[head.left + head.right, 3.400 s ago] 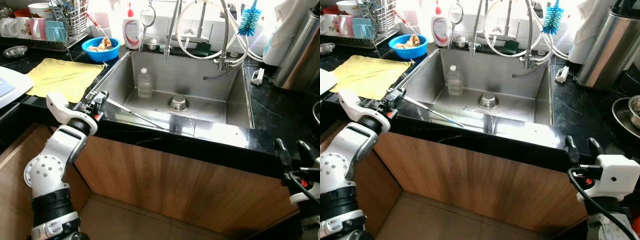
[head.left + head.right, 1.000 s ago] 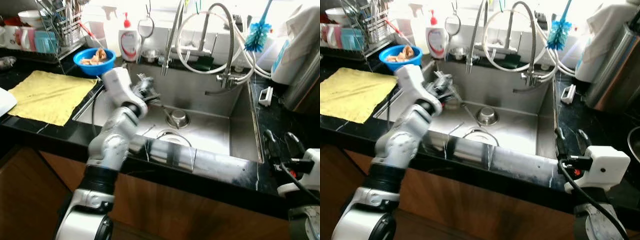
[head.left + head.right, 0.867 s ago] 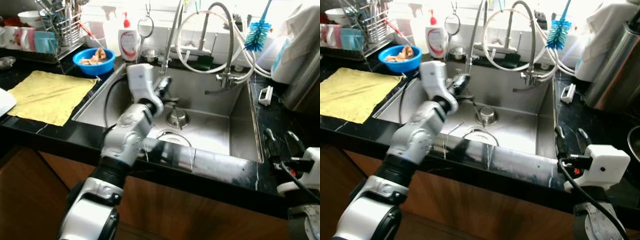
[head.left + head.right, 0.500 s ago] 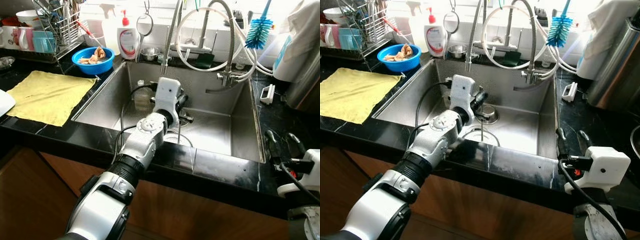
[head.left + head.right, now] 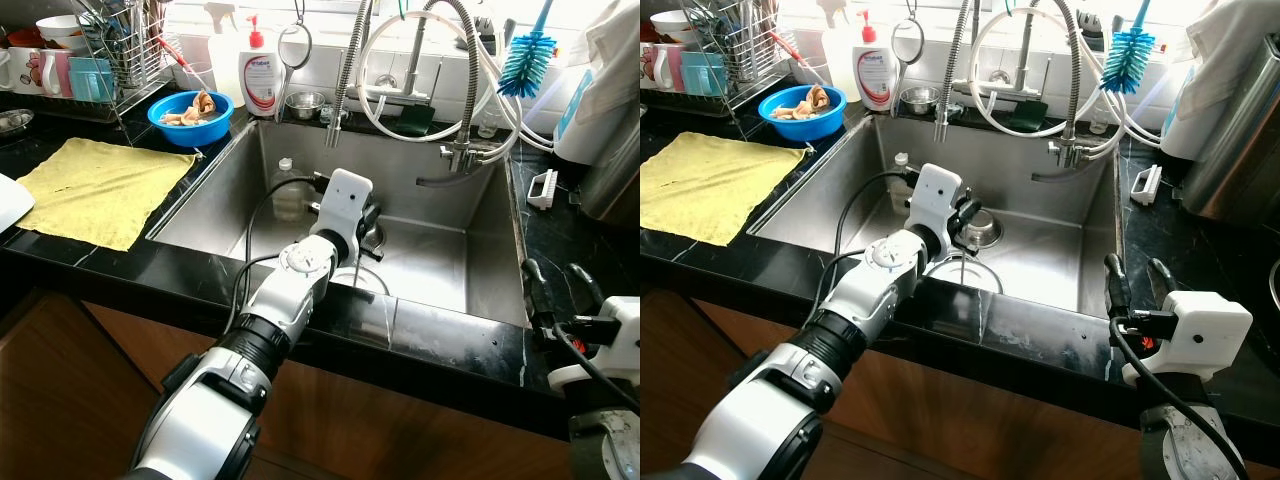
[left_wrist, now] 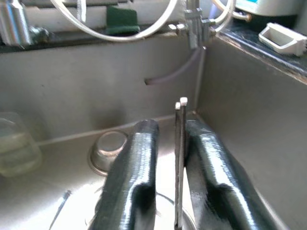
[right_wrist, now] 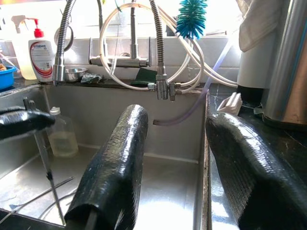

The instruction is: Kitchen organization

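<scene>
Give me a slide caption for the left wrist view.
Left gripper pinching thin chopsticks upright over the steel sink.

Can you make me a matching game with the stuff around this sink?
Things:
1. blue bowl
2. yellow cloth
3. clear bottle
4. blue brush

Places:
A. inside the sink basin
B. hanging up by the taps
C. spread flat on the counter
D. on the counter beside the dish rack

Pairs: 1-D, 2-C, 3-A, 4-B
</scene>
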Controlling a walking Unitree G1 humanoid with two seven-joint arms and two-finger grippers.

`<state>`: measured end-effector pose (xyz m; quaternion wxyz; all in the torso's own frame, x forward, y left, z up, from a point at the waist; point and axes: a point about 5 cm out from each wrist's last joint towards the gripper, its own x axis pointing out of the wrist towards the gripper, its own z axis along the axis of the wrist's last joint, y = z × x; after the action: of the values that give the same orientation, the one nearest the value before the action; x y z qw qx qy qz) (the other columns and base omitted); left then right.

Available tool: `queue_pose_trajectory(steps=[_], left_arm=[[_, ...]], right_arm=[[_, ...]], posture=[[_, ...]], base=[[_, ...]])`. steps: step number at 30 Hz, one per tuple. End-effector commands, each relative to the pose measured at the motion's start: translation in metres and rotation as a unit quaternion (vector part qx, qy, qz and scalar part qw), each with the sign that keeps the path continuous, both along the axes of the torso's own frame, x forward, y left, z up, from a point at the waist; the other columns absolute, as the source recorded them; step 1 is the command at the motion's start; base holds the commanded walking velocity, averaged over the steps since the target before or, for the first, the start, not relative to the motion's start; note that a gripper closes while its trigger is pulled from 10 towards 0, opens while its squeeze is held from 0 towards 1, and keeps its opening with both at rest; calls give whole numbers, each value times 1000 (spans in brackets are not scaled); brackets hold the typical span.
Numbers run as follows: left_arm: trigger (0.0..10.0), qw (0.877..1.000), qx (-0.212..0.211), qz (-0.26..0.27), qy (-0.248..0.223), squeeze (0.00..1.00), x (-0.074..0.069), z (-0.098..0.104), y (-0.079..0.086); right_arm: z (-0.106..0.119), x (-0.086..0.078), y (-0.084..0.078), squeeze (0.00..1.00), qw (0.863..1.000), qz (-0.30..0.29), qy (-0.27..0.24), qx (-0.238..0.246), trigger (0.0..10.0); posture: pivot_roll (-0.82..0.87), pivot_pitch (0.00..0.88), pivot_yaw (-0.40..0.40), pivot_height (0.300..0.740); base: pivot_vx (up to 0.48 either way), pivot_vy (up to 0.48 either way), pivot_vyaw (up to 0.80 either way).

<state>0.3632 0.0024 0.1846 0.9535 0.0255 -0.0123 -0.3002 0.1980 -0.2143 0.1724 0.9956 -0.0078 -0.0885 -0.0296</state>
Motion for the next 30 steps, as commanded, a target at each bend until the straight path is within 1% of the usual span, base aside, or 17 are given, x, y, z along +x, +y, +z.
queue_pose_trajectory(steps=[1, 4, 5, 6, 7, 10, 11, 12, 14, 18, 19, 20, 22, 25, 26, 27, 30], left_arm=[[10000, 1000, 9, -6, -11, 1000, -3, -1, 0], [10000, 1000, 5, 0, -15, 1000, -3, -1, 3], [10000, 1000, -1, 5, -31, 890, -3, 2, 7], [10000, 1000, -1, 5, -31, 890, -3, 2, 7], [10000, 999, -11, 3, -47, 0, -4, 6, 12], [10000, 997, -21, -4, -78, 0, -6, 14, 21], [10000, 995, -23, 3, -100, 0, -5, 22, 35], [10000, 994, -24, 7, -105, 0, -4, 24, 40], [10000, 991, -11, 36, -126, 0, 1, 34, 65], [10000, 985, 3, 83, -151, 0, 4, 46, 104], [10000, 980, 25, 97, -174, 0, 3, 51, 120], [10000, 980, 25, 97, -174, 0, 3, 51, 120], [10000, 970, 59, 117, -203, 0, 0, 54, 137], [10000, 958, 83, 175, -212, 0, -8, 48, 165], [10000, 958, 83, 175, -212, 0, -8, 48, 165], [10000, 951, 100, 195, -219, 0, -15, 42, 175], [10000, 946, 109, 210, -223, 0, -28, 34, 184]], right_arm=[[-1, 2, 1, 0, 1000, 2, 2, -2, 10000], [-2, 2, 2, 0, 1000, 4, 2, 0, 10000], [-2, 2, 3, 0, 1000, 6, 2, -1, 10000], [-2, 2, 3, 0, 1000, 6, 2, -1, 10000], [-2, 2, 3, 0, 1000, 6, 2, 0, 10000], [-1, 2, 2, 0, 1000, 5, 0, 0, 10000], [-2, 2, 3, 0, 1000, 5, 0, -1, 10000], [-2, 1, 3, 0, 1000, 5, 0, -2, 10000], [-1, 0, 1, 0, 1000, 2, -1, -1, 10000], [-1, 0, 0, 0, 1000, 1, -1, -4, 10000], [0, 0, -1, 0, 1000, 0, -2, -5, 10000], [0, 0, -1, 0, 1000, 0, -2, -5, 10000], [0, 1, -2, 0, 1000, -1, -3, -6, 10000], [0, 2, -4, 0, 1000, -7, -4, -12, 10000], [0, 2, -4, 0, 1000, -7, -4, -12, 10000], [1, 2, -5, 0, 1000, -12, -6, -16, 10000], [1, 2, -5, 0, 1000, -14, -7, -17, 10000]], posture=[[-36, 10, 19, 740], [-36, 5, 19, 740], [-38, 2, 21, 740], [-38, 2, 21, 740], [-33, 0, 21, 740], [-38, 0, 24, 740], [-40, 0, 27, 740], [-40, 0, 27, 740], [-37, 0, 31, 740], [-35, 0, 31, 740], [-30, 0, 28, 740], [-30, 0, 28, 740], [-23, 0, 27, 740], [-19, 0, 29, 740], [-19, 0, 29, 740], [-18, 0, 30, 740], [-17, 0, 29, 740]], base=[[0, 0, 0], [0, 0, 0], [0, 0, 0], [0, 0, 0], [0, 0, 0], [0, 0, 0], [0, 0, 0], [0, 0, 0], [0, 0, 0], [0, 0, 0], [0, 0, 0], [0, 0, 0], [0, 0, 0], [0, 0, 0], [0, 0, 0], [0, 0, 0], [0, 0, 0]])
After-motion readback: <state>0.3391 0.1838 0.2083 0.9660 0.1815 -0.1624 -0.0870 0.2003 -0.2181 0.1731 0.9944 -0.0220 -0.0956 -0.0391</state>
